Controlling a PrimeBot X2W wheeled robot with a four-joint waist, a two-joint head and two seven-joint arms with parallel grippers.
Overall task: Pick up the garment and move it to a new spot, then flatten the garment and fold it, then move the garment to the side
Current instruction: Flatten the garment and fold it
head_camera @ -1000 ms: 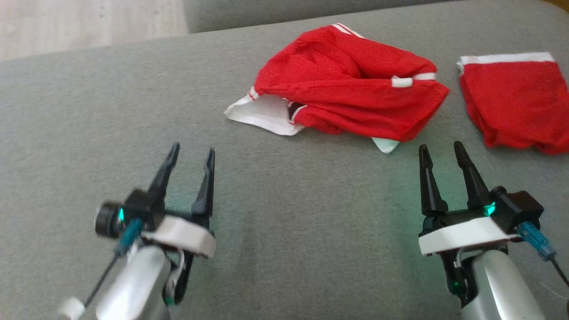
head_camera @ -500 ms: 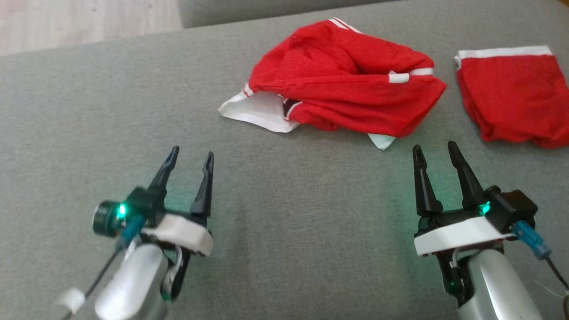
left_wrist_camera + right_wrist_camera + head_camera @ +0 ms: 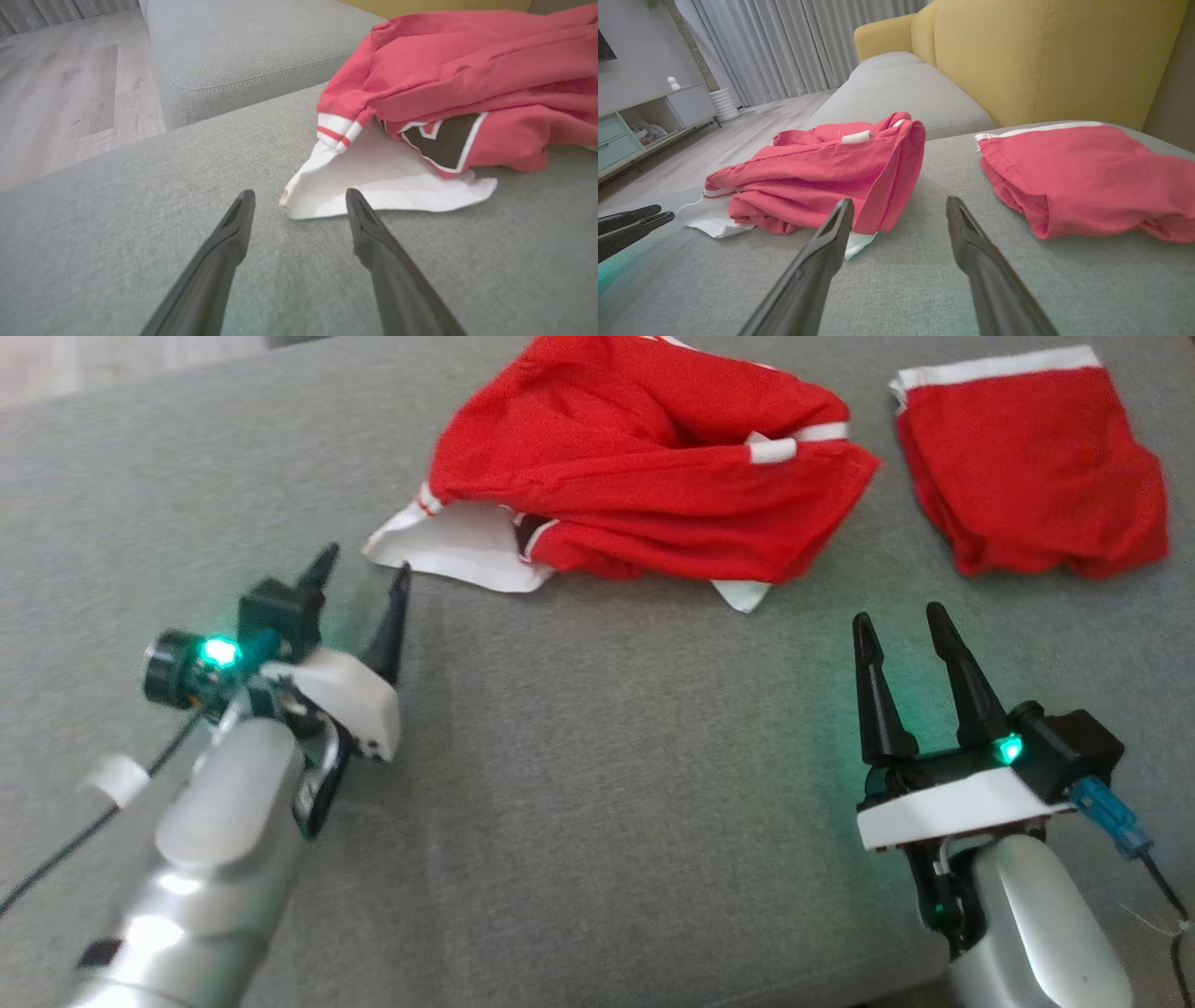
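The crumpled red garment with white trim (image 3: 653,495) lies far-centre on the grey fabric sofa cushion (image 3: 597,803), long axis left to right. The left gripper (image 3: 364,563), fingers apart, is just beside its white left corner; the right gripper (image 3: 897,616), also spread empty, stands farther off.

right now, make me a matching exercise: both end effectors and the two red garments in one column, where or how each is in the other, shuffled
Column one:
1. left end effector
2. right end effector
3. big red garment
4. small red garment

Column two:
a. lying flatter, far right, white band along its far edge
b. open, tips near a white corner of cloth
c. crumpled heap in the middle
d. open, pointing at the gap between the garments

Pairs: 1-b, 2-d, 3-c, 4-a
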